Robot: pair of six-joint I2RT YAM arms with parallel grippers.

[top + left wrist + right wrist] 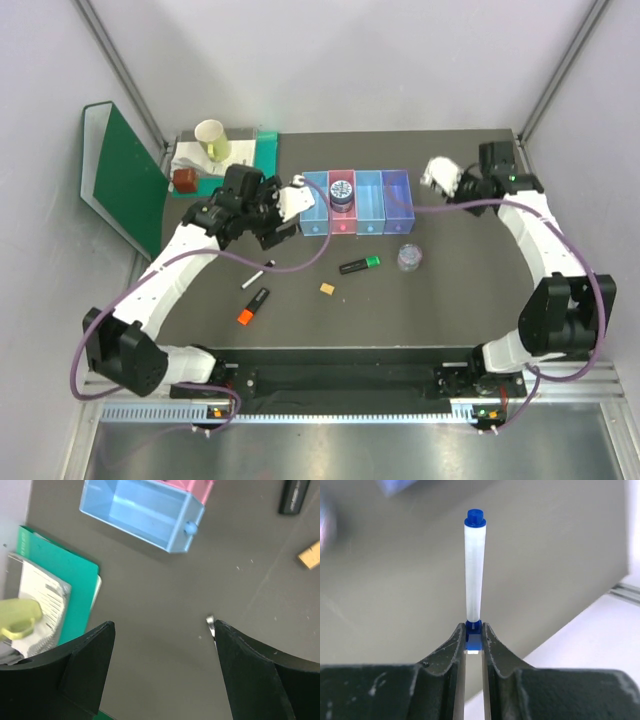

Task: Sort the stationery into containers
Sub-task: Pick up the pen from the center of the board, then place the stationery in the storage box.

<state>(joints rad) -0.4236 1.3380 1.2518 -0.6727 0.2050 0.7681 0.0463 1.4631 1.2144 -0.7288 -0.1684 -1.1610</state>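
Both arms (180,260) begin close by at six o'clock and reach up the dark table (450,290). Next biggest is the row of four bins (370,210) at twelve o'clock, light blue, pink, blue and purple, with a round tin (342,192) in the pink one. Left gripper (162,630) hangs at ten o'clock beside the light blue bin (145,512), fingers spread wide, holding nothing. Right gripper (473,630) is at two o'clock, near the purple bin (398,200), fingers squeezed tight on the end of a thin white pen (474,570). I think this pen goes in a bin now. To do it well, hold it firmly and carry it toward nine o'clock. Line it up with the bin's long side, go low, then let go — a pen dropped from high may bounce out.
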